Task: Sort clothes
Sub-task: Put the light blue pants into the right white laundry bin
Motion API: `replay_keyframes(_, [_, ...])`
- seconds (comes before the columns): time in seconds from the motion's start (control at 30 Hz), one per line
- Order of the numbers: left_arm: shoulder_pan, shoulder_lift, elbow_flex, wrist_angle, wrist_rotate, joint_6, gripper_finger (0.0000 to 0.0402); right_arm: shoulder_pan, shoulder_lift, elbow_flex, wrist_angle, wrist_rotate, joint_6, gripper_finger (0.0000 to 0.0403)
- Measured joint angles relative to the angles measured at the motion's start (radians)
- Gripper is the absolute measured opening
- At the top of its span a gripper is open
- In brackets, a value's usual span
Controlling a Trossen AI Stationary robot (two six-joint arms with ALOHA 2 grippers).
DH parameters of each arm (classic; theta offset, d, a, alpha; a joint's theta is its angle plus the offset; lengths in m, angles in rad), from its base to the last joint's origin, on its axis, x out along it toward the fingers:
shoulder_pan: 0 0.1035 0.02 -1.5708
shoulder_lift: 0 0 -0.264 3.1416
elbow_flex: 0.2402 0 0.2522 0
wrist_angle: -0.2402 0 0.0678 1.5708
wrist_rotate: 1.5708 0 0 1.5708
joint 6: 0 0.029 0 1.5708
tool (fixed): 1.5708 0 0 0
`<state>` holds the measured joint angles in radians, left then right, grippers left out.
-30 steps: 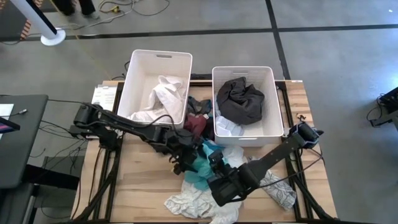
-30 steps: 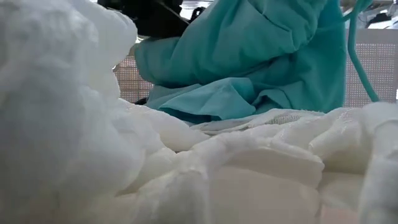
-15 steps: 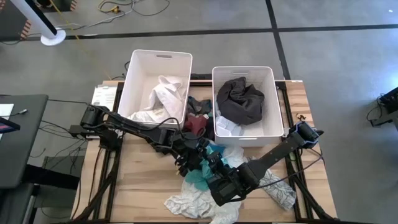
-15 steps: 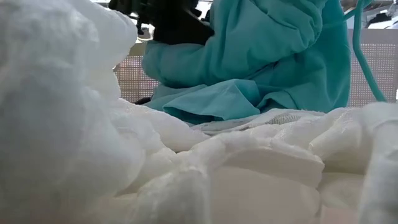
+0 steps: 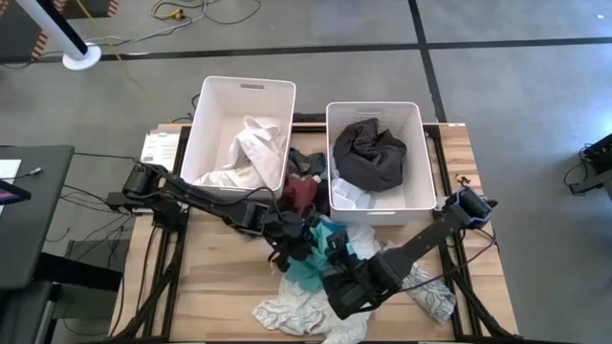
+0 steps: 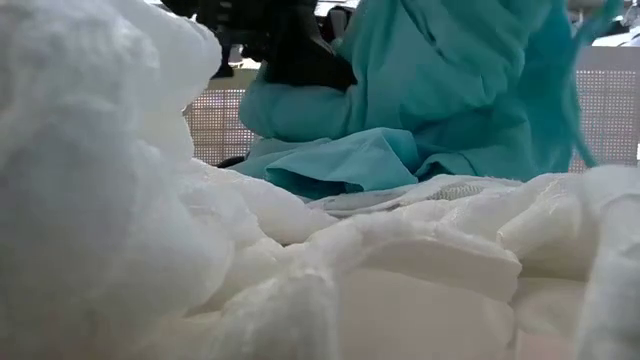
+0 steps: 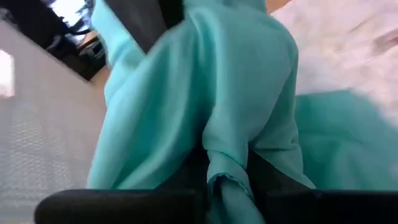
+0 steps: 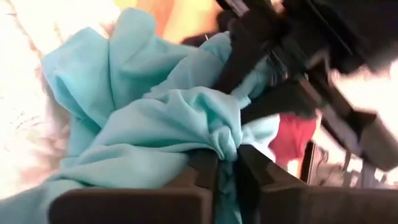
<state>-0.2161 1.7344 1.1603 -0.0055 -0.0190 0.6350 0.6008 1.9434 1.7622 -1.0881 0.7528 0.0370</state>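
In the high view both arms met just below the middle of the frame, over the teal garment (image 5: 316, 260) heaped on the wooden desk (image 5: 220, 277). The left hand (image 5: 298, 241) was clamped on a fold of that teal cloth – its own wrist view showed the fabric (image 7: 205, 118) pinched between the two dark fingers (image 7: 264, 177). The right hand (image 5: 337, 258) gripped the same garment from the lower right, with a bunched knot of teal (image 8: 186, 118) caught between its fingers (image 8: 202, 171). In the low view the teal cloth (image 6: 450, 90) hung lifted at upper centre, behind a mound of white fabric (image 6: 300, 270) that filled the foreground.

A white patterned piece (image 5: 296, 315) lay at the bottom centre of the desk, another white patterned one (image 5: 430, 291) to the lower right. A maroon garment (image 5: 299, 194) sat between the two white bins. The left bin (image 5: 239, 91) in the upper middle held white clothes (image 5: 251, 153); the right bin (image 5: 375, 110) held a dark garment (image 5: 371, 153) – with a bit of white showing under it. No writing or label could be read anywhere
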Motion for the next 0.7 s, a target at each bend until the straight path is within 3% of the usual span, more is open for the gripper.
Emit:
replay_keyframes(0.3, [-0.044, 0.001, 0.044, -0.003, -0.248, 0.132, 0.0033, 0.061, -0.003, 0.06, -0.218, 0.001, 0.4, 0.0189])
replay_keyframes(0.47, [-0.087, 0.001, 0.092, 0.001, -0.369, 0.256, 0.0033, 0.082, -0.004, 0.07, -0.242, -0.006, 0.544, 0.0264])
replay_keyframes(0.7, [-0.163, 0.001, 0.148, 0.016, -0.545, 0.46, 0.0033, 0.094, -0.008, 0.069, -0.313, 0.071, 0.693, 0.0285])
